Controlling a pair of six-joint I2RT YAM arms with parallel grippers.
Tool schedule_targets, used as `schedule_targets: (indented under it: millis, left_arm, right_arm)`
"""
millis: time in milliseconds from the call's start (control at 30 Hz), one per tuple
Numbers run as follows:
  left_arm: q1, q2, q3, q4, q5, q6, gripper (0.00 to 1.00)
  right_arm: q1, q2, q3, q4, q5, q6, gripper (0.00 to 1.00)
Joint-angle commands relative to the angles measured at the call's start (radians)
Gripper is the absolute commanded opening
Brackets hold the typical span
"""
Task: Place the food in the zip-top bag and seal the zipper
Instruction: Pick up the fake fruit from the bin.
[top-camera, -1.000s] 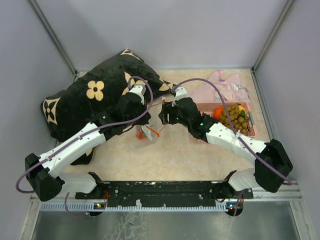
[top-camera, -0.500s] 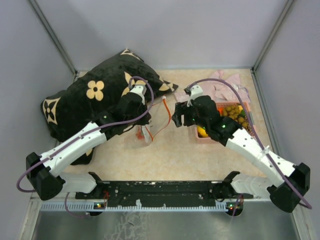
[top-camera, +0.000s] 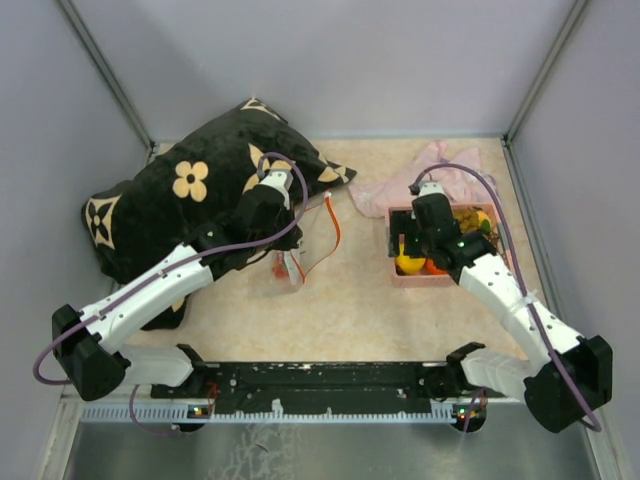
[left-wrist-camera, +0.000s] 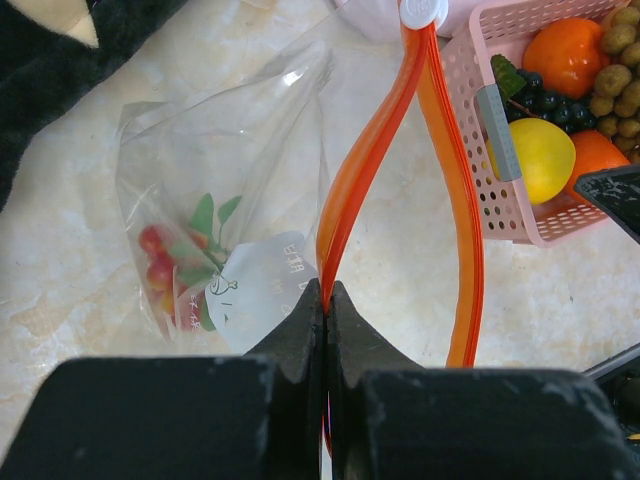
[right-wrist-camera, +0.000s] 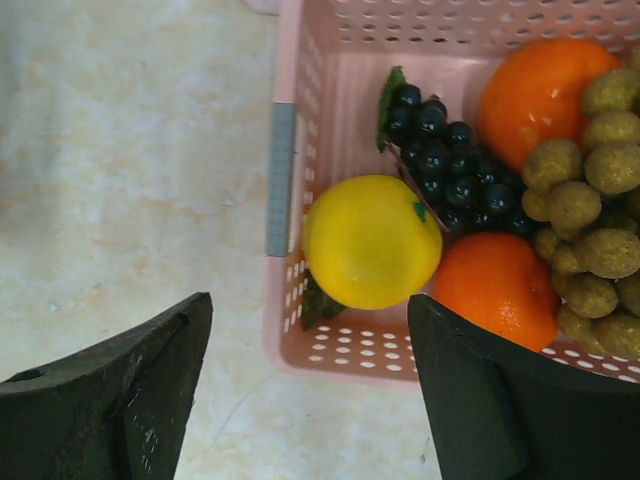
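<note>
My left gripper (left-wrist-camera: 326, 292) is shut on one side of the orange-red zipper (left-wrist-camera: 362, 170) of the clear zip-top bag (left-wrist-camera: 215, 190). The bag's mouth gapes, its two strips meeting at a white slider (left-wrist-camera: 422, 10). Small red and green shapes (left-wrist-camera: 165, 270) show through the bag. In the top view the bag (top-camera: 291, 268) (top-camera: 286, 258) lies under the left gripper. My right gripper (right-wrist-camera: 310, 300) is open and empty over the near left corner of the pink basket (right-wrist-camera: 284, 200). The basket holds a lemon (right-wrist-camera: 370, 240), orange fruits (right-wrist-camera: 540, 90), dark grapes (right-wrist-camera: 450, 160) and a green grape bunch (right-wrist-camera: 590, 220).
A black pillow with cream flowers (top-camera: 180, 200) lies at the back left, right behind the left arm. A pale pink cloth (top-camera: 440, 170) lies behind the basket (top-camera: 396, 278). Grey walls close in the table on three sides.
My right gripper has moved right, from the bag's mouth to above the basket. The left gripper has stayed on the zipper strip.
</note>
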Motion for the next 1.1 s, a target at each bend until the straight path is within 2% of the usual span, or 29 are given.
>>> schedule_targets:
  millis: [0, 300, 1067]
  left_arm:
    - [0.004, -0.010, 0.005, 0.005, -0.003, 0.002, 0.00]
    - [0.004, -0.008, 0.006, 0.003, -0.003, 0.002, 0.00]
    - [0.004, -0.002, 0.006, 0.003, 0.001, 0.005, 0.00]
  right_arm:
    - [-0.068, 0.039, -0.030, 0.008, -0.020, -0.007, 0.80]
    - [-0.135, 0.107, -0.109, 0.087, -0.031, -0.011, 0.81]
    - [-0.152, 0.334, -0.107, 0.241, -0.014, -0.034, 0.84]
